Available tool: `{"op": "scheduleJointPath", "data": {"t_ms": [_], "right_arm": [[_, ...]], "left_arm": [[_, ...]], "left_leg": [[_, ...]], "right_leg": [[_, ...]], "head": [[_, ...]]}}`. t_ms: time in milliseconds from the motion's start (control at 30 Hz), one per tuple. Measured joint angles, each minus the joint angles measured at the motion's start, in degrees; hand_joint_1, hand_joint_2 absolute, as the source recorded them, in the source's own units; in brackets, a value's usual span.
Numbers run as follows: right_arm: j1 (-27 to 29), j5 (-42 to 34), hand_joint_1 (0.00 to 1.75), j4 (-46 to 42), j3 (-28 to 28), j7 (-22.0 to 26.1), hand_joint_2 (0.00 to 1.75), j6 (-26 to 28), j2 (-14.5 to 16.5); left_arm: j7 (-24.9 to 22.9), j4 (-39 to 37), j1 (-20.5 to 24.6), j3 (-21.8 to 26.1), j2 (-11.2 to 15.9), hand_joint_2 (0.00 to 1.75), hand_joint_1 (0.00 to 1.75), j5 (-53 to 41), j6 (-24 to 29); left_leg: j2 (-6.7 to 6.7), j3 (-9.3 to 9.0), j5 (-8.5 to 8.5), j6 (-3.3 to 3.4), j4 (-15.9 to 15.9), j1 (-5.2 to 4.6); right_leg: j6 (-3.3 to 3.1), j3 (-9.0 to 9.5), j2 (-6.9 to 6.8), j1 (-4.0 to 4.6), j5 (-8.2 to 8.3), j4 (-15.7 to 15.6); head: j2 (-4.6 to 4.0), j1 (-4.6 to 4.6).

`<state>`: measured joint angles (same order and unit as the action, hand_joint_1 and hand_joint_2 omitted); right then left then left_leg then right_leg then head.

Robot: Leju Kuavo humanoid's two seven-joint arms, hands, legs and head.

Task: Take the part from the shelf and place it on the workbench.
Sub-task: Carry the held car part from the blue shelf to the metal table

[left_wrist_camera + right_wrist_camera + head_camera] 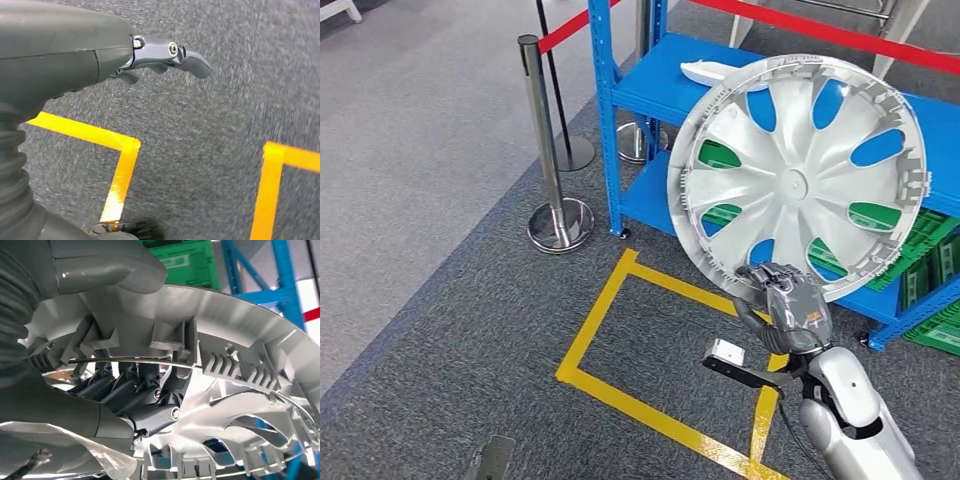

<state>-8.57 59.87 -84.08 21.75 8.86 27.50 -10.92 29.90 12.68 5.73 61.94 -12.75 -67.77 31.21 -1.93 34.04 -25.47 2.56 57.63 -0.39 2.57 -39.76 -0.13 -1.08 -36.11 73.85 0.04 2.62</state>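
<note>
A large silver wheel cover point(795, 175) with spoke openings stands nearly upright in the air in front of the blue shelf point(652, 85). My right hand point(782, 305) grips it at its lower rim. In the right wrist view the dark fingers point(151, 395) curl inside the ribbed rim point(241, 370) while the thumb point(113, 267) presses on the outside. My left hand point(166, 55) hangs over the grey carpet, its fingers stretched out and holding nothing.
The shelf holds green crates point(931, 260) low on the right and a white part point(712, 72) on its upper board. A chrome barrier post point(546, 150) with red belt point(561, 30) stands left of it. Yellow floor tape point(622, 330) marks a square on the carpet.
</note>
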Motion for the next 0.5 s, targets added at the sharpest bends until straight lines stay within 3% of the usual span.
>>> {"op": "scheduleJointPath", "data": {"t_ms": [33,67,100,133,200,233,300,367,433,500], "right_arm": [[0.4,0.1,1.75,-0.2,-0.1,0.0,1.75,0.0,-0.1],[0.6,0.2,1.75,-0.4,-0.2,0.1,1.75,0.0,-0.1],[0.7,0.2,1.75,-0.6,-0.3,0.1,1.75,0.1,-0.1],[0.8,0.4,1.75,-0.7,-0.4,0.2,1.75,0.1,-0.1],[0.8,0.6,1.75,-0.9,-0.5,0.3,1.75,0.3,-0.1],[0.8,0.8,1.75,-0.9,-0.5,0.4,1.75,0.4,-0.1],[0.8,0.9,1.75,-1.1,-0.4,0.5,1.75,0.6,-0.1],[0.8,0.9,1.75,-1.5,-0.5,0.5,1.75,0.7,-0.1],[0.8,0.9,1.75,-1.7,-0.6,0.5,1.75,0.8,-0.1],[0.9,0.9,1.75,-1.8,-0.6,0.6,1.75,0.8,-0.1]], "left_arm": [[0.8,0.0,0.0,0.4,0.0,1.75,0.00,0.7,-0.5],[1.5,0.0,0.1,0.8,0.0,1.75,0.00,1.3,-1.3],[1.9,0.0,0.3,1.1,0.0,1.75,0.00,1.8,-2.1],[2.3,0.0,0.5,1.4,0.1,1.75,0.00,2.1,-2.7],[3.0,0.0,1.0,1.9,0.3,1.75,0.00,2.9,-3.3],[3.4,0.0,1.2,2.2,0.4,1.75,0.00,3.4,-3.2],[4.0,0.0,1.3,2.9,0.7,1.75,0.00,4.3,-3.0],[4.4,0.0,1.6,3.4,0.9,1.75,0.00,4.9,-3.0],[4.6,0.0,2.0,3.8,1.0,1.75,0.00,5.3,-3.0],[4.7,0.0,2.2,4.1,1.1,1.75,0.00,5.4,-3.1]], "left_leg": [[-0.81,0.01,0.01,0.01,0.1,-0.01],[-1.62,0.01,-0.01,-0.03,0.3,0.02],[-2.40,0.06,-0.07,-0.13,0.5,0.06],[-3.13,0.27,-0.14,-0.33,0.8,0.01],[-4.49,1.06,-0.03,-0.98,1.4,0.10],[-5.16,1.48,0.17,-1.38,1.5,0.20],[-6.14,1.96,0.41,-2.06,1.5,0.36],[-3.87,3.15,-1.13,-2.70,3.9,0.19],[-0.06,6.22,-4.63,-3.33,10.7,0.29],[1.33,9.00,-6.84,-3.70,16.9,0.65]], "right_leg": [[0.02,-0.02,0.11,-0.01,0.99,-0.3],[-0.01,1.06,0.30,-0.07,2.88,-2.8],[-0.04,2.80,1.05,-0.21,4.99,-6.6],[-0.07,4.53,2.65,-0.44,6.40,-10.3],[-0.24,6.57,5.17,-0.77,7.24,-14.4],[-0.40,6.76,5.56,-0.76,7.01,-14.6],[-0.93,6.90,4.15,-0.81,7.21,-14.9],[-1.59,7.16,2.42,-0.98,7.35,-15.2],[-2.03,7.32,0.57,-0.79,7.27,-15.3],[-2.18,7.39,-1.22,-0.59,7.13,-15.2]], "head": [[0.00,0.01],[0.00,0.01],[0.01,-0.01],[0.01,0.00],[0.01,0.04],[0.01,0.06],[0.01,0.07],[0.01,0.52],[0.01,0.96],[0.01,0.99]]}}
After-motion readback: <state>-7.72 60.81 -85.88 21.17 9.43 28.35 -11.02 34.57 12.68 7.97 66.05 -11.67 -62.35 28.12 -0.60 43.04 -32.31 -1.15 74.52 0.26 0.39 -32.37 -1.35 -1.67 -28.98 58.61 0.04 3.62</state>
